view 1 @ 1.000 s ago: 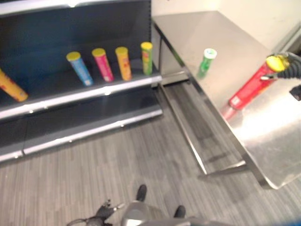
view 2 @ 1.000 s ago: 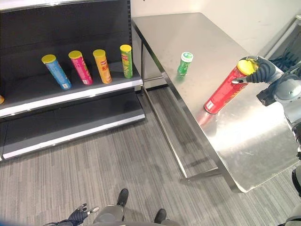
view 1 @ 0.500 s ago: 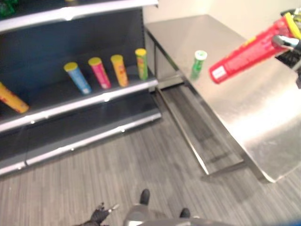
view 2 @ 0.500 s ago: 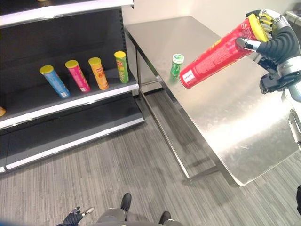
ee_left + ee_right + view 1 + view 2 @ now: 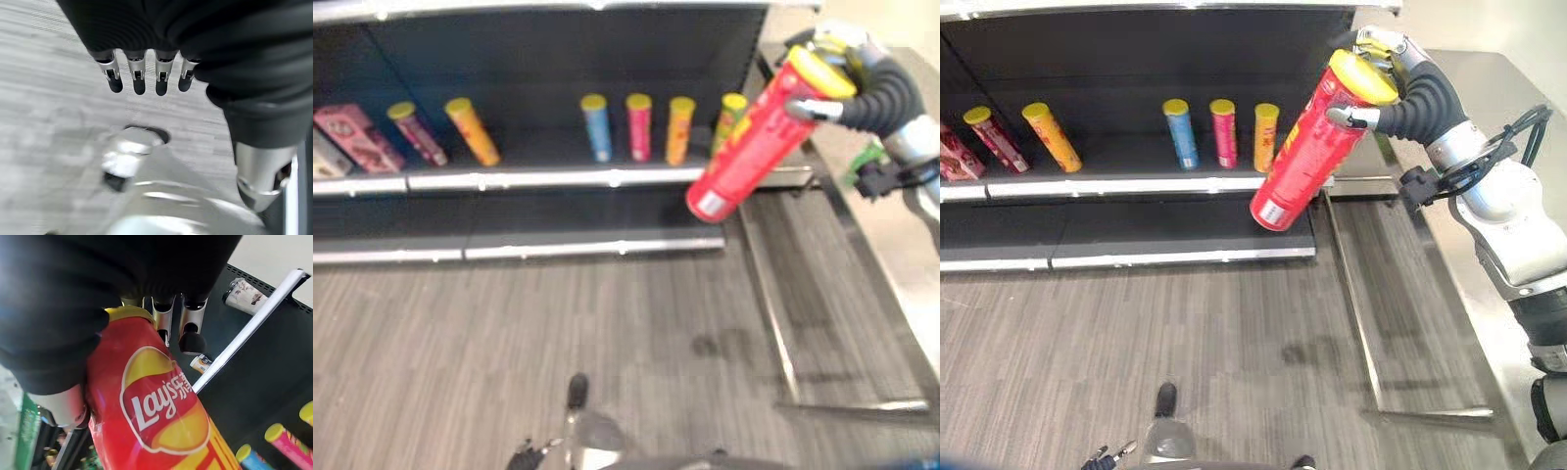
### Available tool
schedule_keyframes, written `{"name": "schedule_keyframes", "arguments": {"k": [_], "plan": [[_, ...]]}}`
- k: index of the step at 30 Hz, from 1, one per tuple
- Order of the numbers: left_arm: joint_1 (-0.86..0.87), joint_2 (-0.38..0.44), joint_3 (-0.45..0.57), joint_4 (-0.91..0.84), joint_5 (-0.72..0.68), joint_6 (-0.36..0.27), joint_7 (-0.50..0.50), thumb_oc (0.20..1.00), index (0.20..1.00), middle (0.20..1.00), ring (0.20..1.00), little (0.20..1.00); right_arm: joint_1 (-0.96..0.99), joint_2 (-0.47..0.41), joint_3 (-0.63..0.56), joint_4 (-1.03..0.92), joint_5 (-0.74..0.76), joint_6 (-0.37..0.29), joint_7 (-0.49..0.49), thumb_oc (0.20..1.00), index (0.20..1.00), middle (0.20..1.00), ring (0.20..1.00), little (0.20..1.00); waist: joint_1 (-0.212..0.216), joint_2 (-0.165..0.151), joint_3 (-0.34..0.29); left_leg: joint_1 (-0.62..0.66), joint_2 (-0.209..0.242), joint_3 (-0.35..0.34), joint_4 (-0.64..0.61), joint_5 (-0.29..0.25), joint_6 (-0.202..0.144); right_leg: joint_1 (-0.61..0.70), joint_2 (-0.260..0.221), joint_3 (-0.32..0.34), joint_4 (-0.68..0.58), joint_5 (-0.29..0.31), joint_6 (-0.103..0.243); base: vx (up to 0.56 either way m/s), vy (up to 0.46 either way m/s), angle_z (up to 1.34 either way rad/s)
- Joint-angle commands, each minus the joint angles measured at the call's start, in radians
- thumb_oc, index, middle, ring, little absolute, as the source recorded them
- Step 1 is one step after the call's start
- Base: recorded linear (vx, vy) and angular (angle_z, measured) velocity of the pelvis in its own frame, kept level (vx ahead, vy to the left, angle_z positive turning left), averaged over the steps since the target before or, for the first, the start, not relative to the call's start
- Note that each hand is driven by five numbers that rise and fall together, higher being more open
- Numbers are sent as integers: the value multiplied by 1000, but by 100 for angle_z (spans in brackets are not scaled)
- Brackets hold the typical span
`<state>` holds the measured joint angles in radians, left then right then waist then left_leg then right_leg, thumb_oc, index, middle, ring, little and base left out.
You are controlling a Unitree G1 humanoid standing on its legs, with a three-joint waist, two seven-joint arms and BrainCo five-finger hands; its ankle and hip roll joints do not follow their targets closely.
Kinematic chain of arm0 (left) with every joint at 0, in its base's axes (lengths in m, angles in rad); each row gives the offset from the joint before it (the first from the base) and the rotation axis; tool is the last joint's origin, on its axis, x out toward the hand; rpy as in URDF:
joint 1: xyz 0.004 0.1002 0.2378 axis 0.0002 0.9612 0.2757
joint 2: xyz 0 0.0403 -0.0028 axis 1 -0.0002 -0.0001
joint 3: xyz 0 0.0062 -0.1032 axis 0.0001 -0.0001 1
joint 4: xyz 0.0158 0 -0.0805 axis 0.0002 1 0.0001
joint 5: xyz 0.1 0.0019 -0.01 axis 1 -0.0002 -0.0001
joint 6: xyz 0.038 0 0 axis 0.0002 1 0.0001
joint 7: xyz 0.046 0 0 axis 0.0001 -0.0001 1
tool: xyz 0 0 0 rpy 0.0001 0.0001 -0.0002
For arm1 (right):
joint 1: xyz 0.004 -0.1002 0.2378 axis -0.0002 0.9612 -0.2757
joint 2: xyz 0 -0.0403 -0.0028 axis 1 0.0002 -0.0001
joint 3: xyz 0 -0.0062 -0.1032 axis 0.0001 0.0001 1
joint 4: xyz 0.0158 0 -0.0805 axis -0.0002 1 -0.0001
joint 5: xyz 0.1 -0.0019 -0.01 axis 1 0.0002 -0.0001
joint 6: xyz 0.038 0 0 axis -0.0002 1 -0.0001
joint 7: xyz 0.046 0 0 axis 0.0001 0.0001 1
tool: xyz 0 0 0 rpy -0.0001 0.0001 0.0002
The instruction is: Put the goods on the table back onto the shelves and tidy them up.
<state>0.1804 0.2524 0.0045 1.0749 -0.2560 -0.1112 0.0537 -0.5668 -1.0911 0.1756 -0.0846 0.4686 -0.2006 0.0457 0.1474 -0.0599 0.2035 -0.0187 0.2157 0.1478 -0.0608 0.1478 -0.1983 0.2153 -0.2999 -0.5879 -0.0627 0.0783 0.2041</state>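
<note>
Before the dark shelf's (image 5: 1136, 184) right end, the right hand (image 5: 1383, 90) clasped the tall red yellow-lidded canister (image 5: 1312, 157) near its lid, tilted and liable to slip.

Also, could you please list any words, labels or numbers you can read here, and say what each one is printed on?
Red can, held in the right hand: a large brand logo in white lettering, which I leave unquoted.
Standing cans on the shelf: print too small to read.
Pink box: too blurred to read.
No numbers or signs are legible.
</note>
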Motion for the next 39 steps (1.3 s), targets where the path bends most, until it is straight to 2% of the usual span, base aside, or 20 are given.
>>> {"name": "schedule_keyframes", "arguments": {"k": [1, 3, 5, 6, 7, 9, 10, 11, 13, 16, 17, 19, 21, 23, 24, 25, 28, 30, 31, 39], "plan": [[-14, 60, -51, -43, 53, -13, 7, 1000, 1000, 1000, 1000, 1000, -60, -26, -2, -49, -47, -18, 5, 200, 200, 200, 200, 200, 23, 3, -85, 8, -38, -41, 7, -144, 34, -37, -157, 11, 101, 49, 58, 76, 659, 76], [-7, 81, -44, -47, 76, -4, 0, 1000, 1000, 1000, 1000, 1000, -29, -36, -11, -102, -81, -17, 11, 200, 200, 200, 200, 200, 16, -2, -80, 35, -143, -61, -17, -176, 89, -59, -236, 35, 198, 93, 44, 108, 718, 52], [-12, 100, -42, -46, 101, 0, -6, 1000, 1000, 1000, 1000, 1000, -12, -57, -15, -137, -119, -16, 19, 200, 200, 200, 200, 200, -1, -8, -70, 27, -184, -89, -13, -175, 122, -102, -223, 121, 257, 86, 13, 81, 449, 85], [-23, 115, -43, -48, 106, 1, -14, 1000, 1000, 1000, 1000, 1000, -2, -75, -12, -167, -122, -12, 38, 200, 200, 200, 200, 200, -27, 0, -56, 29, -193, -138, -8, -172, 136, -175, -101, 272, 263, -5, -15, 108, 297, 105], [-28, 119, -45, -49, 103, 1, -18, 1000, 1000, 1000, 1000, 1000, -9, -83, -3, -171, -118, -12, 42, 200, 200, 200, 200, 200, -32, 2, -50, 29, -196, -153, -1, -174, 139, -196, -54, 307, 247, -42, -21, 201, 226, 111], [-58, 128, -64, -28, 118, 10, -25, 1000, 1000, 1000, 1000, 1000, -82, -102, 91, -165, -117, -18, 59, 200, 200, 200, 200, 200, -65, -16, -7, 53, -232, -210, 19, -198, 157, -310, 127, 361, 134, -46, -29, 181, 112, 83], [-58, 127, -63, -27, 118, 10, -25, 1000, 1000, 1000, 1000, 1000, -87, -102, 95, -163, -117, -18, 59, 200, 200, 200, 200, 200, -67, -16, -8, 50, -233, -211, 20, -197, 157, -312, 126, 360, 132, -43, -29, 235, 93, 53], [-69, 118, -67, -26, 115, 15, -28, 1000, 1000, 1000, 1000, 1000, -100, -116, 129, -163, -120, -20, 68, 200, 200, 200, 200, 200, -82, -32, 16, 73, -267, -252, 38, -219, 162, -373, 198, 376, 92, -7, -26, 202, 88, 75], [-82, 107, -74, -28, 115, 16, -29, 1000, 1000, 1000, 1000, 1000, -115, -119, 155, -157, -123, -22, 71, 200, 200, 200, 200, 200, -99, -48, 27, 90, -302, -287, 53, -231, 168, -408, 223, 355, 63, 31, -19, 265, 90, 90], [-89, 101, -86, -39, 123, 16, -30, 1000, 1000, 1000, 1000, 1000, -112, -127, 158, -164, -130, -23, 69, 200, 200, 200, 200, 200, -102, -64, 33, 100, -324, -306, 72, -250, 170, -392, 216, 298, 44, 38, -23, 200, 5, 84], [-88, 96, -98, -54, 139, 12, -29, 1000, 1000, 1000, 1000, 1000, -87, -131, 148, -160, -136, -25, 68, 200, 200, 200, 200, 200, -99, -69, 25, 117, -319, -304, 77, -281, 169, -358, 217, 295, 34, 27, -47, 241, -63, 36], [-86, 96, -104, -61, 147, 15, -30, 1000, 1000, 1000, 1000, 1000, -54, -133, 129, -161, -144, -22, 70, 200, 200, 200, 200, 200, -106, -70, 17, 121, -312, -309, 82, -293, 163, -352, 216, 292, 35, 24, -50, 257, -72, 67], [-75, 96, -105, -91, 139, 16, -33, 1000, 1000, 1000, 1000, 1000, 42, -125, 88, -180, -185, -14, 84, 200, 200, 200, 200, 200, -115, -62, 6, 122, -274, -295, 192, -364, 128, -307, 217, 277, 32, 2, -64, 342, -96, 55], [-62, 98, -100, -118, 140, 15, -38, 1000, 1000, 1000, 1000, 1000, 88, -116, 62, -206, -201, -9, 96, 200, 200, 200, 200, 200, -124, -64, 14, 53, -257, -261, 367, -325, 93, -270, 213, 280, 27, -20, -77, 166, -4, 51], [-62, 99, -101, -119, 140, 15, -38, 1000, 1000, 1000, 1000, 1000, 91, -116, 60, -208, -201, -9, 96, 200, 200, 200, 200, 200, -122, -62, 14, 46, -255, -260, 381, -332, 92, -271, 215, 280, 27, -20, -77, 22, 86, 21], [-65, 100, -95, -119, 132, 16, -30, 1000, 1000, 1000, 1000, 1000, 85, -124, 75, -198, -214, -8, 94, 200, 200, 200, 200, 200, -119, -62, 45, -54, -207, -201, 503, -277, 73, -238, 213, 295, 18, -44, -87, 2, 105, -16], [-59, 102, -83, -121, 126, 14, -29, 1000, 1000, 1000, 1000, 1000, 67, -126, 102, -193, -219, -3, 94, 200, 200, 200, 200, 200, -102, -65, 46, -57, -132, -161, 352, -298, 88, -213, 207, 330, -5, -54, -69, 111, 151, -39], [-50, 102, -76, -116, 118, 8, -19, 1000, 1000, 1000, 1000, 1000, 70, -108, 107, -195, -218, -14, 97, 200, 200, 200, 200, 200, -82, -46, 32, -32, -125, -241, 190, -248, 74, -216, 211, 368, -10, -55, -64, 123, 204, -83], [-46, 96, -77, -112, 127, 6, -11, 1000, 1000, 1000, 1000, 1000, 93, -94, 83, -186, -244, -12, 87, 200, 200, 200, 200, 200, -89, -38, 25, -17, -128, -275, 145, -232, 69, -219, 201, 380, -14, -50, -53, 81, 241, -116], [-31, 92, -49, -77, 140, -1, -11, 1000, 1000, 1000, 1000, 1000, 76, -64, 141, -170, -264, 6, 116, 200, 200, 200, 200, 200, -97, -19, 14, 52, -169, -184, 39, -240, 116, -281, 147, 438, 1, 0, -15, -34, 195, -60]]}}
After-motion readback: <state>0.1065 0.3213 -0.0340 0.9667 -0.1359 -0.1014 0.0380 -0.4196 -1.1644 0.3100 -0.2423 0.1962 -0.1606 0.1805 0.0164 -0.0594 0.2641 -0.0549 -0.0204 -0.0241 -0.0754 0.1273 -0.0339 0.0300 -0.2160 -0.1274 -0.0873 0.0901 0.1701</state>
